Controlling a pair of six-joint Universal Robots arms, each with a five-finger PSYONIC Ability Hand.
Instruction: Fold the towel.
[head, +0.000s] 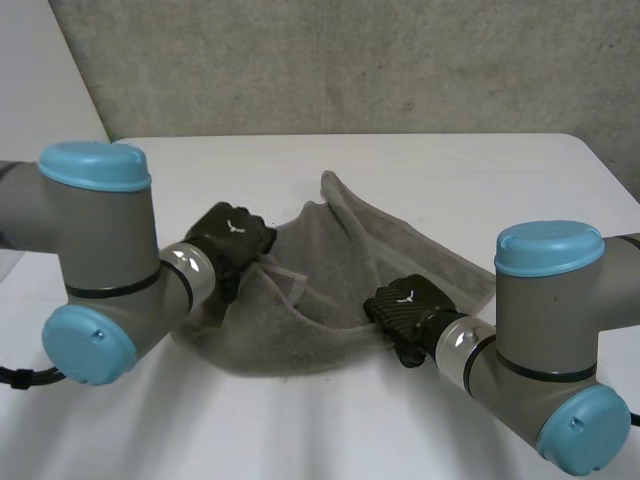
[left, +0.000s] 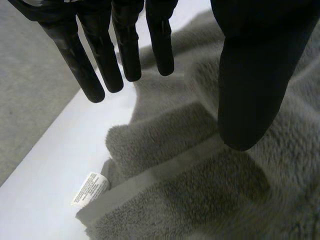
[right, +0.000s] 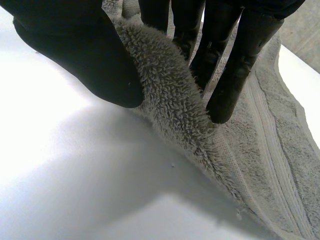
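Note:
A grey towel (head: 330, 275) lies bunched in the middle of the white table (head: 420, 165), one end trailing toward the far side. My left hand (head: 232, 240) hovers over the towel's left part. In its wrist view the left hand (left: 102, 62) has straight fingers and a thumb held apart, holding nothing; below it lies a folded towel (left: 200, 190) corner with a white label (left: 90, 188). My right hand (head: 405, 308) is at the towel's near right edge. In its wrist view the right hand (right: 80, 50) pinches the raised towel (right: 170, 95) edge between thumb and fingers.
A concrete wall (head: 350, 60) stands behind the table. The table's far edge runs ahead of the left hand, with grey concrete (left: 25, 85) beyond it. Bare tabletop (right: 75, 170) stretches in front of the right hand.

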